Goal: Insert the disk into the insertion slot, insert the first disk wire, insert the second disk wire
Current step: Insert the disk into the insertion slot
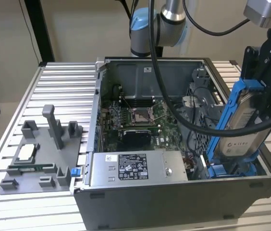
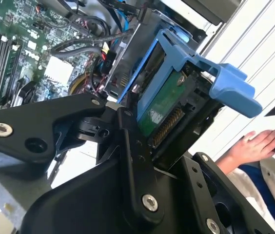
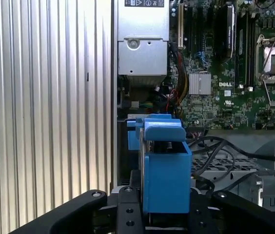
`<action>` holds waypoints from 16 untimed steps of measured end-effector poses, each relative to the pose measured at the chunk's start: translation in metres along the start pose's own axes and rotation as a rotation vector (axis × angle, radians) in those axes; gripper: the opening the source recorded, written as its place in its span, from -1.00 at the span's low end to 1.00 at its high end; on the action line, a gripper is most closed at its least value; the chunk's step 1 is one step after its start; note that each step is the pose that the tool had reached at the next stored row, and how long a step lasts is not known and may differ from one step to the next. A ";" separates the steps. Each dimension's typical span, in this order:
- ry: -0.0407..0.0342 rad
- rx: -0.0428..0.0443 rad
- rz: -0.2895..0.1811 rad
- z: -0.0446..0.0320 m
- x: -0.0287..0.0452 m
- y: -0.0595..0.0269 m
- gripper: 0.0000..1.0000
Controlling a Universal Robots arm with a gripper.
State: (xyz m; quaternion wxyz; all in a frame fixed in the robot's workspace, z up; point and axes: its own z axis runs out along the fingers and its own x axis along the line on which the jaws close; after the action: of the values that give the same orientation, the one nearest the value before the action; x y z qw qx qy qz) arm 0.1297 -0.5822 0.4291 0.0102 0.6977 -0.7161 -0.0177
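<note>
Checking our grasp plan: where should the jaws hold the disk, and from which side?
By its upper end, coming from above: the disk stands tilted with its lower end at the insertion slot, so that end must stay free.

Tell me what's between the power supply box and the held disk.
A bundle of coloured wires lies between the power supply box and the disk; it shows in the exterior view and in the first wrist view.

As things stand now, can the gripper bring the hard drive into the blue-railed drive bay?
Probably yes. The gripper holds the hard drive tilted, its lower end at the drive bay. The black cables inside the case pass on the exterior view's left of it and seem not to cross the bay's mouth.
</note>
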 end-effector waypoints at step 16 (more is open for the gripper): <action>-0.0469 -0.0012 -0.002 0.0095 0.0000 -0.0033 -1.00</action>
State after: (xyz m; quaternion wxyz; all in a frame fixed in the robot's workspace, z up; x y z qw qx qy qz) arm 0.1326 -0.5821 0.4195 -0.0061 0.6978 -0.7155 -0.0345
